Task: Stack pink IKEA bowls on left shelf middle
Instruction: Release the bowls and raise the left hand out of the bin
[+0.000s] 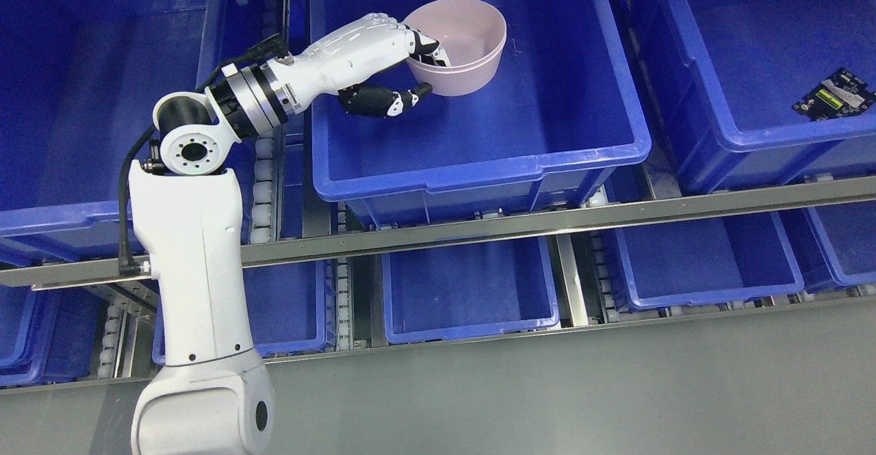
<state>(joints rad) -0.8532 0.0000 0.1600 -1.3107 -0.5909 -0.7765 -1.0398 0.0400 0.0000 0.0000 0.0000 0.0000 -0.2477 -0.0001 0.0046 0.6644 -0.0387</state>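
Note:
A pink bowl [465,44] sits tilted in the back of the middle blue bin [588,133] on the upper shelf level. My left hand [410,65] reaches into that bin from the left. Its fingers [428,48] hook over the bowl's near-left rim into the inside, and the black thumb [390,99] lies under the bowl's outer wall, so the hand is shut on the bowl's rim. Only one pink bowl shows. The right arm is out of view.
A blue bin [68,99] stands to the left and another [753,65] to the right, holding a small circuit board [835,94]. A metal shelf rail [547,226] crosses in front. Lower blue bins [472,291] sit below. Grey floor lies at the bottom.

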